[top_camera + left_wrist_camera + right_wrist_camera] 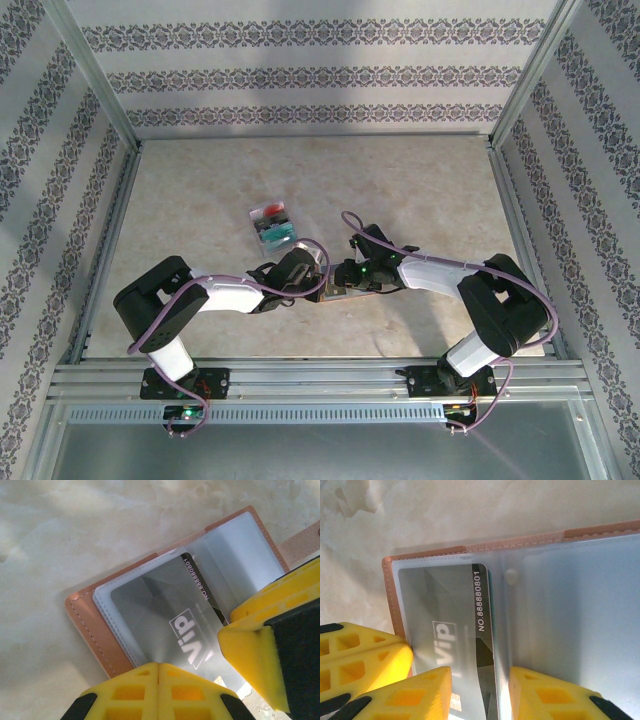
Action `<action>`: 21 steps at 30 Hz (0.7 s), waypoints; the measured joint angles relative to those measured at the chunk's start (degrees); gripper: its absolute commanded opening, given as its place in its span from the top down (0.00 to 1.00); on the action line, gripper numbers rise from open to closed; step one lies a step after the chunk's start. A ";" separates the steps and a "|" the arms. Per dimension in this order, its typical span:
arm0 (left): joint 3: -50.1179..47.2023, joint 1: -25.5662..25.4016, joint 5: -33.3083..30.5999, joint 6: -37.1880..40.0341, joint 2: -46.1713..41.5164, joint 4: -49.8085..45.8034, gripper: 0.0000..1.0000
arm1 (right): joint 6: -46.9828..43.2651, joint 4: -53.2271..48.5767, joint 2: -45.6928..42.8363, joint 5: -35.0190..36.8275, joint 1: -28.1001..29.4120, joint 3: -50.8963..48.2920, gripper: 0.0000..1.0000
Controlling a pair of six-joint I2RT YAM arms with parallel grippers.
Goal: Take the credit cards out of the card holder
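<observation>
Reddish-brown leather card holder [87,625] lies open and flat on the pale marbled desk [420,190], between the two arms and toward the desk's near side, its clear plastic sleeves [570,605] facing up. One silvery credit card [150,605], printed "VIP" with a number along a dark stripe, sits inside a sleeve, close against the holder's stitched outer edge. The left gripper [159,672] has its yellow fingers [130,685] pressed tight together, tips at the holder's near edge over the card; whether they pinch anything cannot be told. The right gripper [480,680] holds its yellow fingers [540,690] a narrow way apart, one tip on either side of the card's striped edge, with nothing clamped between them. Farther back on the desk, well apart from the holder, lies a pile of red, dark and teal plastic cards [272,222].
</observation>
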 measured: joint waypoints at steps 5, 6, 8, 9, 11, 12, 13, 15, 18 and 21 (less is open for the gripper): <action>0.00 0.00 -0.02 0.00 0.00 -0.02 0.93 | 0.02 1.81 0.59 -0.74 -0.02 -0.70 0.67; 0.00 0.02 -0.02 0.00 0.00 -0.02 0.93 | 0.02 2.29 0.59 -1.07 -0.02 -0.81 0.67; 0.00 0.07 -0.02 0.00 0.00 -0.02 0.93 | 0.11 3.63 0.59 -1.81 -0.04 -1.25 0.68; 0.00 0.09 -0.04 0.00 0.00 -0.02 0.93 | 0.31 4.42 0.57 -2.27 -0.09 -1.62 0.68; 0.00 0.11 -0.04 0.00 0.00 -0.02 0.93 | 0.94 5.92 0.48 -3.26 -0.39 -2.43 0.68; 0.02 0.11 -0.02 0.00 0.07 0.00 0.93 | 1.18 6.80 0.26 -3.91 -0.59 -2.93 0.69; 0.02 0.11 -0.02 0.02 0.11 0.02 0.93 | 1.38 7.58 -0.07 -4.46 -0.85 -3.50 0.69; 0.02 0.11 0.00 0.02 0.15 0.02 0.93 | 1.62 8.31 -0.87 -5.44 -1.18 -4.39 0.69; 0.02 0.11 -0.02 0.02 0.15 0.02 0.93 | 2.19 8.81 -2.36 -6.51 -1.29 -5.33 0.69; 0.02 0.11 -0.04 0.02 0.15 0.00 0.93 | 2.60 9.29 -3.45 -7.56 -1.62 -5.90 0.72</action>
